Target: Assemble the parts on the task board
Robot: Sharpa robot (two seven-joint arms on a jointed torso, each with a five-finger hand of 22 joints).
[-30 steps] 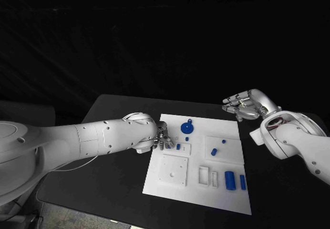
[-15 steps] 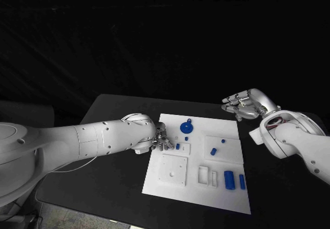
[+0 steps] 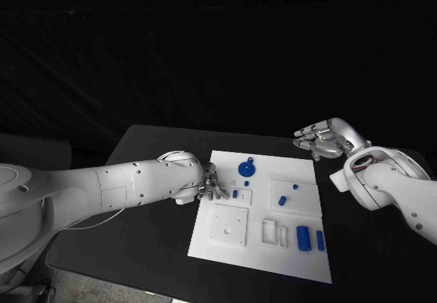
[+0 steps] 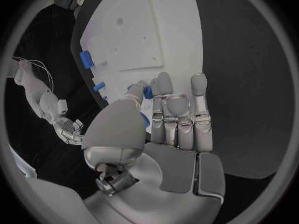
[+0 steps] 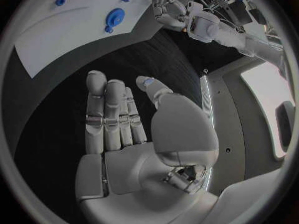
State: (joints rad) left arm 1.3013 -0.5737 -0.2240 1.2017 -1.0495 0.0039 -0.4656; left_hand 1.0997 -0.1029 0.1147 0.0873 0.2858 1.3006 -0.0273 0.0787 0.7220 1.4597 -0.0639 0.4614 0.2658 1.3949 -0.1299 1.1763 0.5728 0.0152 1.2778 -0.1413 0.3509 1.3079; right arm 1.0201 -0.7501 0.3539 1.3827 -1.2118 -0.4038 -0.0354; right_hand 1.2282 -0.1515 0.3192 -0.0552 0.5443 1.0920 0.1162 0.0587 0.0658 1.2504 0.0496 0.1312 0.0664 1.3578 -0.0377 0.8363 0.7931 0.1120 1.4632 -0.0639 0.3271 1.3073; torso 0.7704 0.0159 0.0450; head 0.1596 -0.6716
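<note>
Because the task board (image 3: 264, 252) lies lengthwise away from the robot on the black table (image 3: 146, 246), with its near-left edge running right under the left arm, the left hand (image 3: 208, 186) is plainly the nearer of the two to the parts that matter. It sits at the board's left edge, fingertips over the white surface. In the left wrist view its long fingers (image 4: 177, 114) are unevenly bent, a middle one curled in, while the thumb folds across toward them, and a small blue part (image 4: 147, 91) shows just at the thumb and fingertip. Whether the hand actually pinches that piece or only touches it, I cannot tell.

The right hand (image 3: 323, 140) hovers off the board's far right corner, well apart from every part; in the right wrist view its fingers (image 5: 109, 117) are extended and loose, holding nothing.

On the board, the blue round knob (image 3: 247, 168) stands near the far edge, just beyond the left fingertips. A small blue block (image 3: 236, 194) lies just beside those fingertips, toward the board's middle, with a tiny blue peg (image 3: 247, 184) between it and the knob. The two blue cylinders (image 3: 311, 239) lie side by side near the right edge, long axes running toward the robot.

I judge the coming move belongs to the left hand, reaching inward.
</note>
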